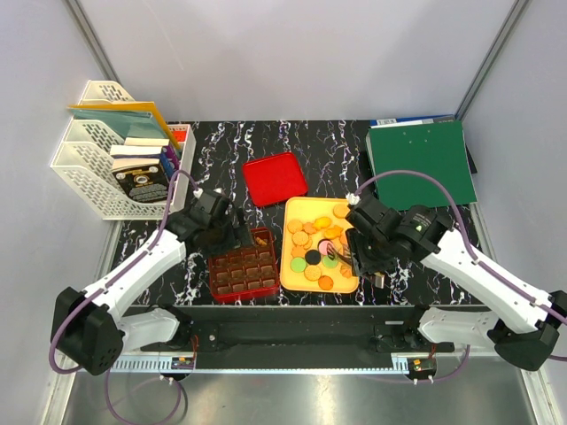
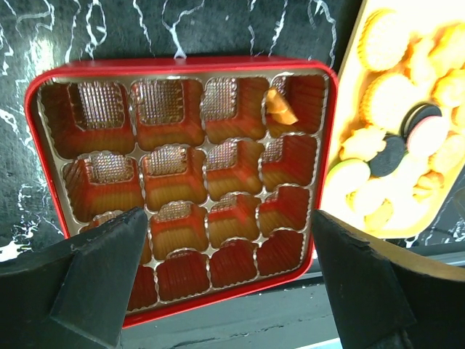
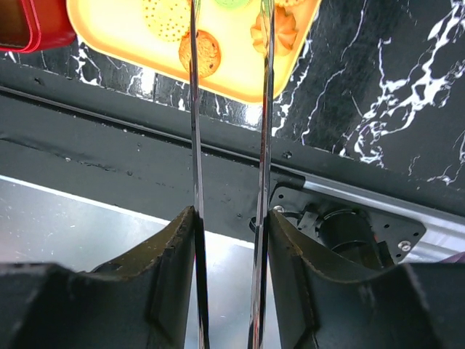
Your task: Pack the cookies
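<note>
Barely begun, by the look of it. Nearest the front edge, the right gripper is closed onto a pair of thin metal tongs. Their two blades stand apart and reach out over the near rim of the yellow tray. Nothing sits between the blades where they show. Their tips run out of the wrist view and are too small in the overhead one, so whether they pinch anything cannot be told.

Just left of the tray lies the red grid box, its gold liner exposed. The far corner compartment on the tray side holds one orange cookie piece, tilted against the wall. The other compartments in view look empty, though a few near ones are partly hidden. The left gripper hangs above the box, jaws spread wide and holding nothing.

The cookies lie loose on the tray, mostly orange, with some green and one black. Nearly every compartment is therefore yet to be filled.

Farther back, the red lid lies flat, apart from the box, so closing is also left. To its right is a green folder and to its left a white file rack.
</note>
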Controlling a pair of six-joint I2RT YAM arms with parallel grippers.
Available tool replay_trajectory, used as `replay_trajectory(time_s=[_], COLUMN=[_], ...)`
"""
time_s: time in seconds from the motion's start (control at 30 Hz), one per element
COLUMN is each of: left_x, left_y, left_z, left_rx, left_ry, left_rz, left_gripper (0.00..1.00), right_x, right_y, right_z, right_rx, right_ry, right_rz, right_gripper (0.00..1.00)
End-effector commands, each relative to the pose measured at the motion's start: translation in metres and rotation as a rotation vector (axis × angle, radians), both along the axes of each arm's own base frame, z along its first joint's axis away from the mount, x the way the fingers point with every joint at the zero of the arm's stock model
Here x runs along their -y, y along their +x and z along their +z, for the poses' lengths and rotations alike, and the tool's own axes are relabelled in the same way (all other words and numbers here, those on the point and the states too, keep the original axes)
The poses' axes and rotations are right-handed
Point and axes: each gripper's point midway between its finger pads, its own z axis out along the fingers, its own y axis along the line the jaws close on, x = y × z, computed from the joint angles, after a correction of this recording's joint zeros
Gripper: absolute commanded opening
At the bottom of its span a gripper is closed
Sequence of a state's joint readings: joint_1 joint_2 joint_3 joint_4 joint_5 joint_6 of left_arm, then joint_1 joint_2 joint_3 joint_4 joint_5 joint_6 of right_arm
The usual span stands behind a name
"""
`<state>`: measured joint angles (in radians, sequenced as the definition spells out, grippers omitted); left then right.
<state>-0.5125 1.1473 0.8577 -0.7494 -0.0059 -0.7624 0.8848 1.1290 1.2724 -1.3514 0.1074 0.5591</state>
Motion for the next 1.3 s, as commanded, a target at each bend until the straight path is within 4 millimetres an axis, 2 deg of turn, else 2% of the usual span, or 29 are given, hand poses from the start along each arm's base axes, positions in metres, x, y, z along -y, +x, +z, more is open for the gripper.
replay_trajectory(time_s=[0.0,0.1,0.47,1.07,1.27], left_x=[0.001,0.002,0.005,0.006,0.005], left_y=[0.000,0.001,0.002,0.003,0.002], left_z=[-0.003,-0.003,0.000,-0.002,0.000], left_rx=[0.016,0.019,0.026,0.026,0.035], left_ry=[-0.010,-0.009,-0.021,-0.004,-0.007], left_rz=[0.010,0.006,-0.002,-0.031,-0.035], left_gripper=[0.99,0.99,0.99,0.99,0.99], right_x=[0.044,0.055,0.065,0.057,0.053], right_y=[-0.040,-0.043,-0.045,-0.059,-0.057], right_z=[-0.011,-0.013,-0.029,-0.055,-0.055], right_rx=[-0.154,-0.162,-0.176,-0.262,-0.271], right_ry=[-0.182,-0.231,-0.298,-0.267,-0.273], right_rz=[-0.059,-0.089,-0.188,-0.200,-0.173], right_gripper=[0.48,0.48,0.48,0.47,0.43])
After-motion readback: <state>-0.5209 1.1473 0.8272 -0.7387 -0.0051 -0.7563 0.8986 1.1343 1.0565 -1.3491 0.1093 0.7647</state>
